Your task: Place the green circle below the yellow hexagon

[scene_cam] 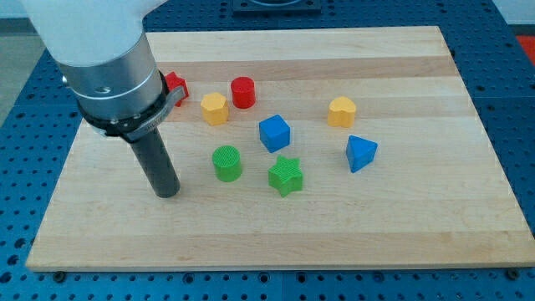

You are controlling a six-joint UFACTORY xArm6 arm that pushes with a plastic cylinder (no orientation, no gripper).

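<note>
The green circle (226, 162) is a short green cylinder left of the board's middle. The yellow hexagon (214, 109) lies above it, a little to the view's left. My tip (168, 193) rests on the board to the view's left of the green circle and slightly lower, about a block's width away, not touching it.
A green star (285, 176) sits right of the green circle. A blue cube (274, 133) and a red cylinder (242, 92) lie above and left of the star; a second yellow block (341, 111) and a blue triangular block (360, 153) lie further right. A red block (175, 84) is partly hidden behind the arm. The wooden board (418, 226) has a blue pegboard around it.
</note>
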